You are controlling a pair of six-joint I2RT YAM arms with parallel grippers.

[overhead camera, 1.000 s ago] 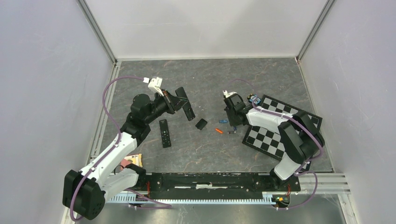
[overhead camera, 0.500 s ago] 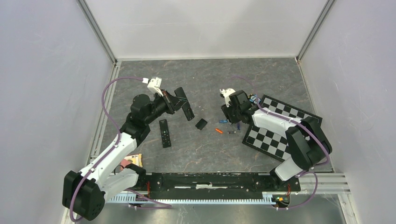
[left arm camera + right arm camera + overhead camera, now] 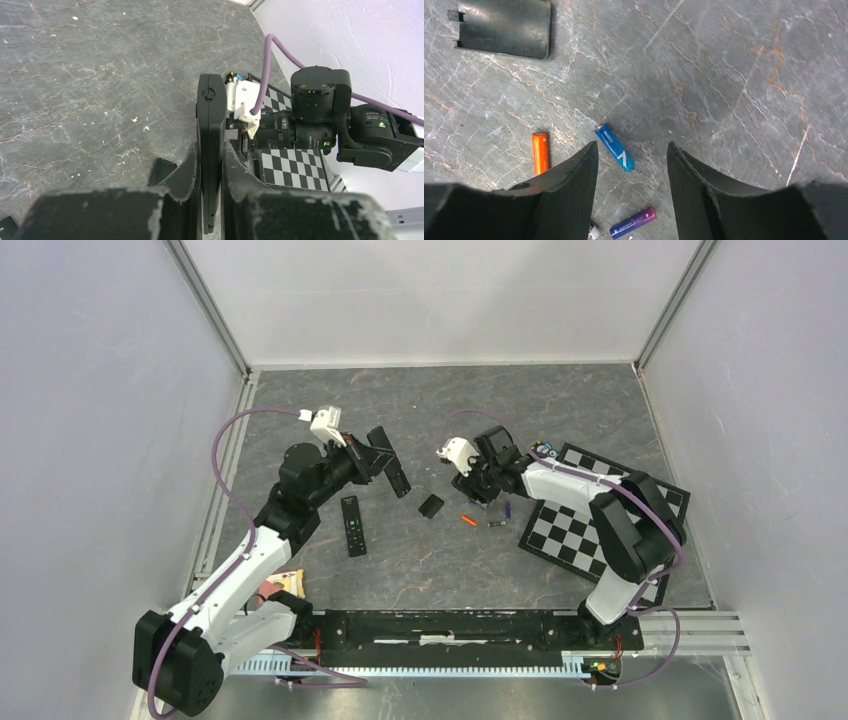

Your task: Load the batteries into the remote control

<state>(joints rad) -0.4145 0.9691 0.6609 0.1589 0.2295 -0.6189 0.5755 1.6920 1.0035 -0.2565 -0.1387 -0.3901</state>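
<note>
My left gripper [image 3: 211,152] is shut on a black remote control [image 3: 210,115], held edge-on above the table; from above, this remote control [image 3: 395,478] sticks out of the left gripper [image 3: 382,460]. My right gripper [image 3: 631,147] hangs open just above the batteries, its fingertips either side of the blue battery [image 3: 614,147]. The orange battery [image 3: 540,152] lies left of the left finger. A purple battery [image 3: 633,222] and a silver-tipped end [image 3: 593,231] lie nearer the bottom edge. From above, the orange battery [image 3: 467,521] lies by the right gripper [image 3: 478,493].
A flat black battery cover [image 3: 504,27] lies near the batteries, seen from above as the cover [image 3: 431,505]. A second black remote [image 3: 352,525] lies flat beside the left arm. A checkerboard [image 3: 580,530] sits at the right. A yellow item [image 3: 288,583] lies near the left base.
My right gripper has swung left over the batteries, turned at the wrist, and opened wider. The left gripper has shifted slightly with the remote control still in it.
</note>
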